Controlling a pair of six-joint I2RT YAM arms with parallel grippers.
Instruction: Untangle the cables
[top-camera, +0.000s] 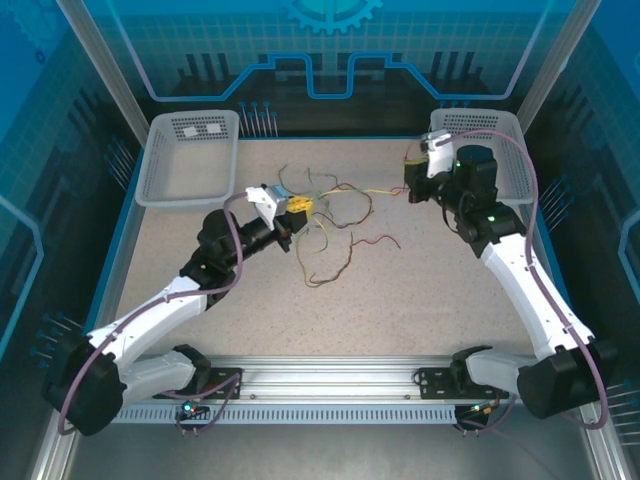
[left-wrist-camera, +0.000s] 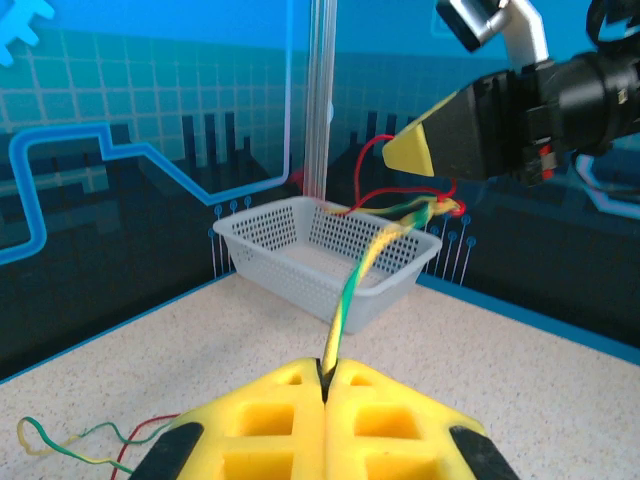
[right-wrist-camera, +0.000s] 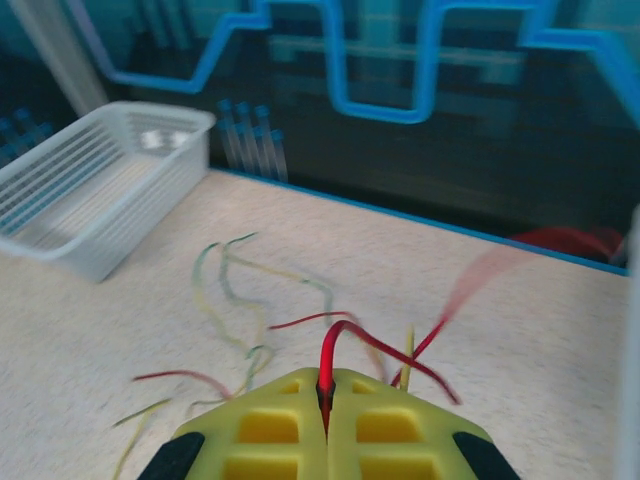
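Centrally, the cables lie as a loose tangle of thin, wavy wires in red, green, yellow and orange on the speckled, sandy-beige surface, between the two arms; a few strands trail off flat toward the near side. The left pincer has blocky yellow fingers with square hollows, pressed together on a yellow-green cable; this wire rises from the closed tips in a slim, gently curved line toward the right pincer, where red, green and yellow strands bunch together. The right pincer is likewise fully closed, nipping a glossy red cable that arches up out of the seam between its fingers. A white plastic basket with perforated mesh walls and rounded corners stands at the far left corner; its twin stands at the far right corner, just behind the right pincer; the tangle lies on the surface, apart from both.
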